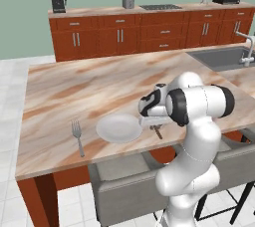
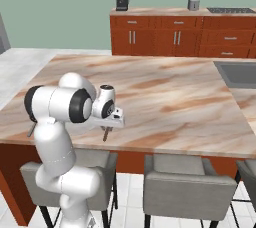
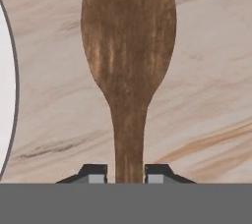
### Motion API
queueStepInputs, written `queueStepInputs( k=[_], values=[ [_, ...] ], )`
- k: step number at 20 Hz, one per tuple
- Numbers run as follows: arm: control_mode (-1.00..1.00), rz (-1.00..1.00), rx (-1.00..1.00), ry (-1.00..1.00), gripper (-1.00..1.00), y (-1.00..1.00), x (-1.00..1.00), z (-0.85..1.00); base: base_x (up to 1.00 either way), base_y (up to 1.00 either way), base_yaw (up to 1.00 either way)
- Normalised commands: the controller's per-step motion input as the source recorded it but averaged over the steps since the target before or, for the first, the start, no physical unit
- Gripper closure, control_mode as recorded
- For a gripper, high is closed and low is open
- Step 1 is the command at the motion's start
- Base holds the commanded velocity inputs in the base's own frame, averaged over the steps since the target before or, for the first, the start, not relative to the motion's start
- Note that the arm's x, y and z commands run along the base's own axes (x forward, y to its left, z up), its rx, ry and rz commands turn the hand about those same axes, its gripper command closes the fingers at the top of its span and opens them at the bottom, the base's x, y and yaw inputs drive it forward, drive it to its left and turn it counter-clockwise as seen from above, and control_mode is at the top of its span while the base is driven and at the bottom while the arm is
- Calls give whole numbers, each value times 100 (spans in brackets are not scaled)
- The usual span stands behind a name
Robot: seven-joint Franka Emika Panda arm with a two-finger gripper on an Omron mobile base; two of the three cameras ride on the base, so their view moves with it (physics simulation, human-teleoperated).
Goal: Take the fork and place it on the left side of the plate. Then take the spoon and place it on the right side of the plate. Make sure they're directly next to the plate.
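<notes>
1. Two utensils matter here; the fork [image 1: 77,137] lies on the counter [image 1: 89,86] at 9 o'clock of the plate [image 1: 118,128], near it with a small gap, tines pointing away from the robot; that half looks done, though whether it sits close enough is hard to judge.
2. The spoon [image 3: 128,66] is the half left; it rests just off the plate's 3 o'clock edge, on the counter.
3. The gripper [image 3: 127,175] has a fingertip [image 3: 93,173] on each side of the spoon's handle, close to it; it appears not to grip the spoon, the bowl pointing to 12 o'clock in the hand view.
4. The plate's rim curves along that view's 9 o'clock edge, apart from the spoon.
5. Remaining, by my judgement: check the spoon sits directly beside the plate.
</notes>
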Motion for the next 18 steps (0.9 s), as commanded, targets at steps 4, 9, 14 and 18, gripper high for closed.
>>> queueStepInputs(
  k=[4,9,14,18],
  values=[
    [-100,0,0,-2,-100,5,0,0,0,0,0],
    [-100,-1,0,-1,-100,0,-13,15,0,0,0],
    [-100,-4,0,-5,-100,-10,-35,57,0,0,0],
    [-100,-2,0,-10,-100,-7,-57,85,0,0,0]
  ],
)
